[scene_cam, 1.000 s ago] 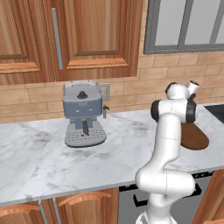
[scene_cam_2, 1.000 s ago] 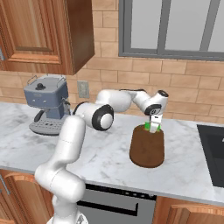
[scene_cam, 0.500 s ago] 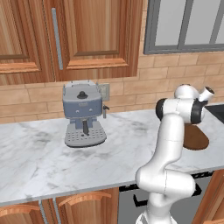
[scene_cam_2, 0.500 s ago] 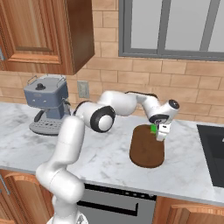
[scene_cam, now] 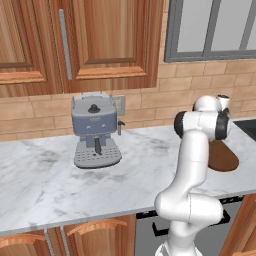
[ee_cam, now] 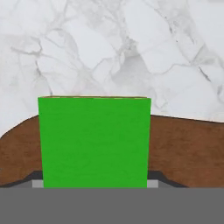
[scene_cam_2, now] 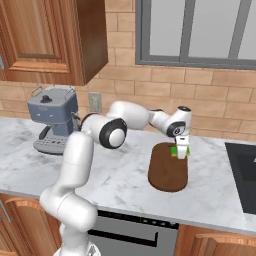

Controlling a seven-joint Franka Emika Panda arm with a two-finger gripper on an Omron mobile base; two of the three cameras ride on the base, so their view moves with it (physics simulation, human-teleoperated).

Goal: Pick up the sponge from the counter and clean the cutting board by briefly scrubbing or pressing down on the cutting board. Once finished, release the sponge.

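Observation:
My gripper [scene_cam_2: 181, 152] points down over the far right end of the dark brown cutting board [scene_cam_2: 167, 173], shut on the green sponge [scene_cam_2: 175, 150]. In the hand view the sponge [ee_cam: 94, 141] stands between the two finger tips, my gripper [ee_cam: 94, 178] closed around it. Below it lies the cutting board [ee_cam: 188, 148], with the white marble counter [ee_cam: 131, 43] beyond the board's edge. I cannot tell whether the sponge touches the board. In the left base view the arm hides part of the cutting board [scene_cam: 223, 158].
A grey-blue coffee machine [scene_cam_2: 55, 125] stands at the left of the counter [scene_cam_2: 120, 175], against the brick wall. A black stovetop [scene_cam_2: 242, 175] borders the counter on the right. Wooden cabinets hang above the machine.
The hand with the sponge has moved right and down along the board's far end, then back a little. The board and the coffee machine have stayed put.

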